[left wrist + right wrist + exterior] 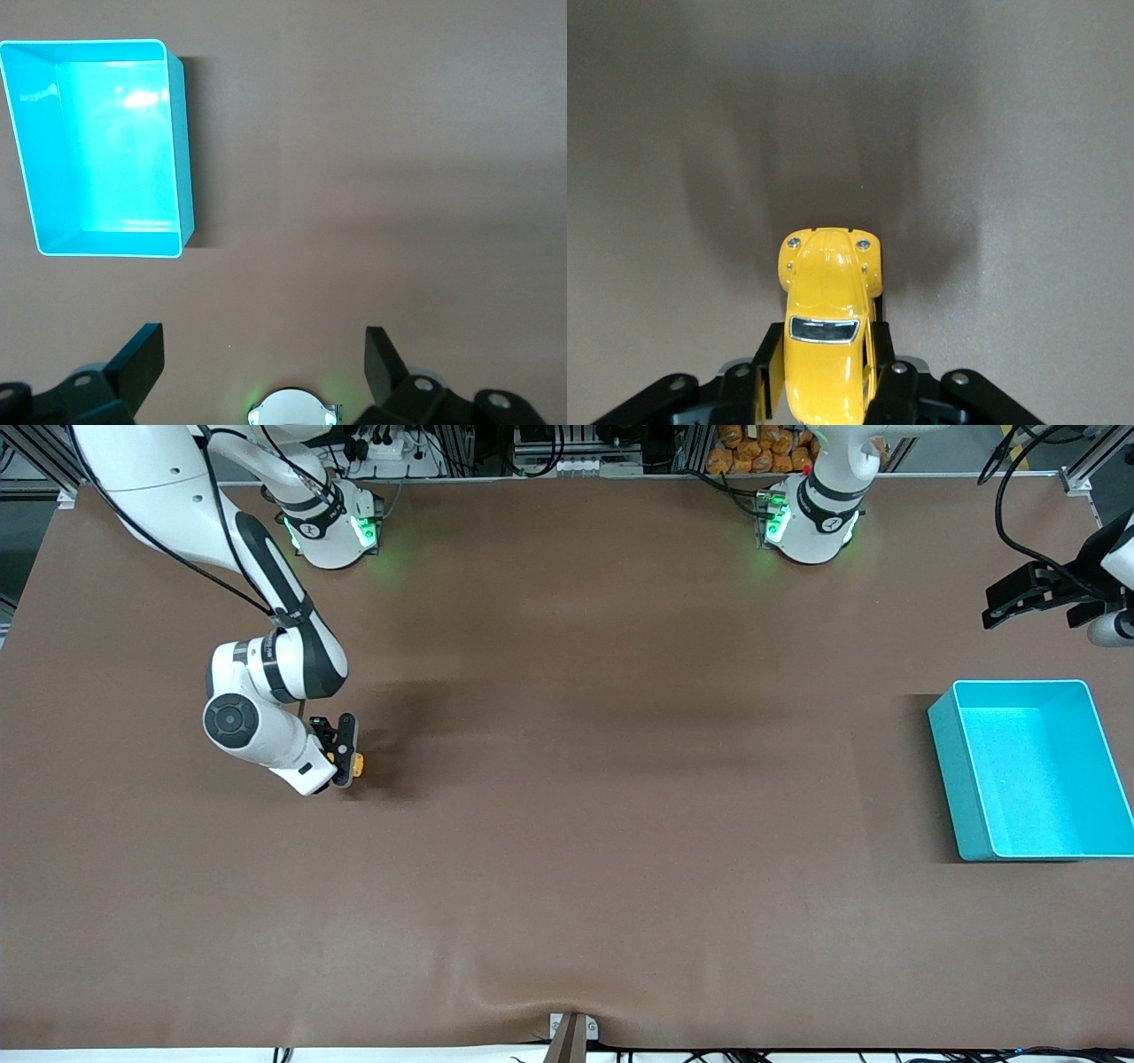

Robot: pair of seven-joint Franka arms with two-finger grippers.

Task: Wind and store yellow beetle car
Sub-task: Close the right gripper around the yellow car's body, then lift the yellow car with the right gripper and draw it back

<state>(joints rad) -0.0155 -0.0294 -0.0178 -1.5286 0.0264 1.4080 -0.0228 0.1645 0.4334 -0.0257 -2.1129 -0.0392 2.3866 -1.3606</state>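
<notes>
The yellow beetle car [354,765] [826,319] is a tiny rounded toy with a dark window. It sits on the brown table toward the right arm's end. My right gripper [344,755] [824,372] is shut on the car, a black finger pressed against each of its sides; the car's nose sticks out past the fingertips. My left gripper [1032,598] [264,367] waits open in the air near the table's edge at the left arm's end, with nothing between its fingers.
A turquoise bin [1091,726] [176,150] stands on the table at the left arm's end, with nothing in it. The brown mat [620,779] covers the whole table. Cables and orange items lie along the edge by the arms' bases.
</notes>
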